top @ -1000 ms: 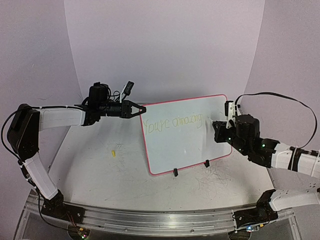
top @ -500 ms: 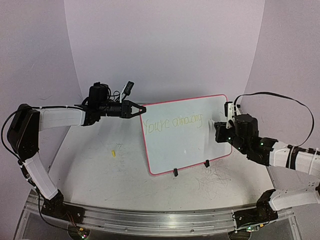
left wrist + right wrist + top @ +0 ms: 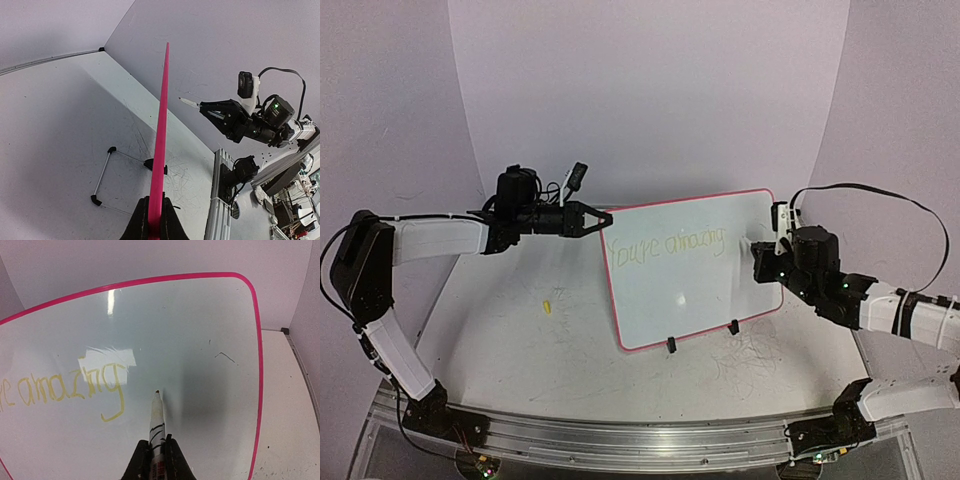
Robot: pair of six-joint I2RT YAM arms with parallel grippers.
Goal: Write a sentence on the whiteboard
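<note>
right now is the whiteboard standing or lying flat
Standing up: the whiteboard rests on its clip feet on the table, a thin pink line edge-on from the left wrist, its border in the left tool.

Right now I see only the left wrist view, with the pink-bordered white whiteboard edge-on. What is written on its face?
Observer: From the top view, yellow-green handwriting on the pink-bordered white whiteboard reads roughly "You're amazing".
Operator: Where is the pen tip?
Observer: The right wrist view shows the white marker, held in the shut right end effector, pointing at bare board just right of the final g.
Operator: Room for more words?
Observer: Yes, the board right of the tip is unwritten, apart from a small dark mark.
</note>
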